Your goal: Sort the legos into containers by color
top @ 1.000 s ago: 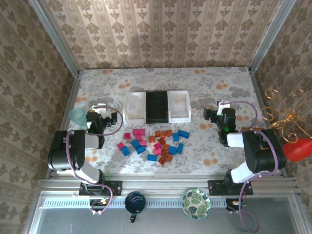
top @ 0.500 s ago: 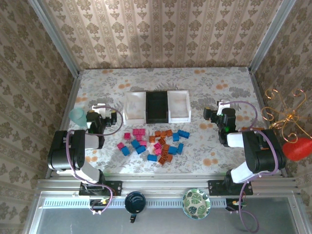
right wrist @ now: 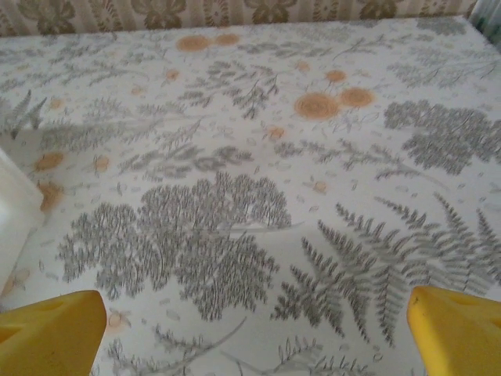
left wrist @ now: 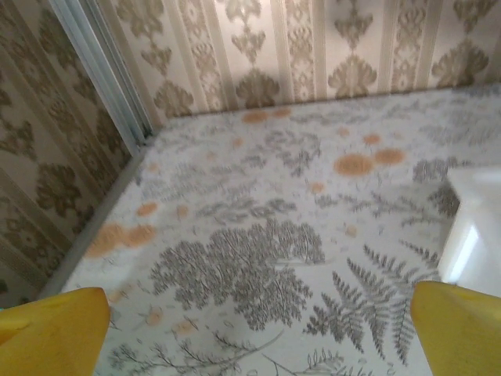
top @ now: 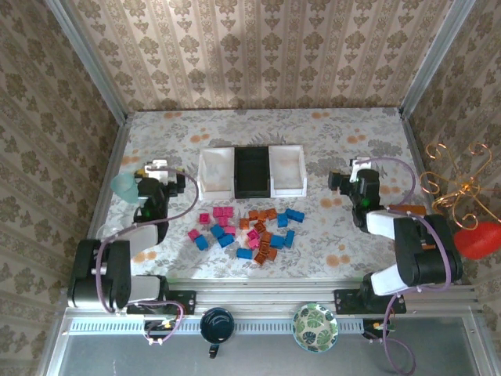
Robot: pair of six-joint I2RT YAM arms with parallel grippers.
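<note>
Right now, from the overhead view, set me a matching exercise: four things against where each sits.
Things:
1. black tray
2. legos
3. green-patterned bowl
4. dark cup

Places:
A. on the grey ledge, right of centre
B. between the left white tray and the right white tray
C. on the grey ledge, left of centre
D. loose on the table, on the near side of the trays

Pairs: 1-B, 2-D, 3-A, 4-C.

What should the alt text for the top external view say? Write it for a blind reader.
Orange, pink and blue legos lie clustered centrally, on the arms' side of three empty trays in a row: white, black, white. The left arm and right arm flank the cluster, apart from it.
</note>
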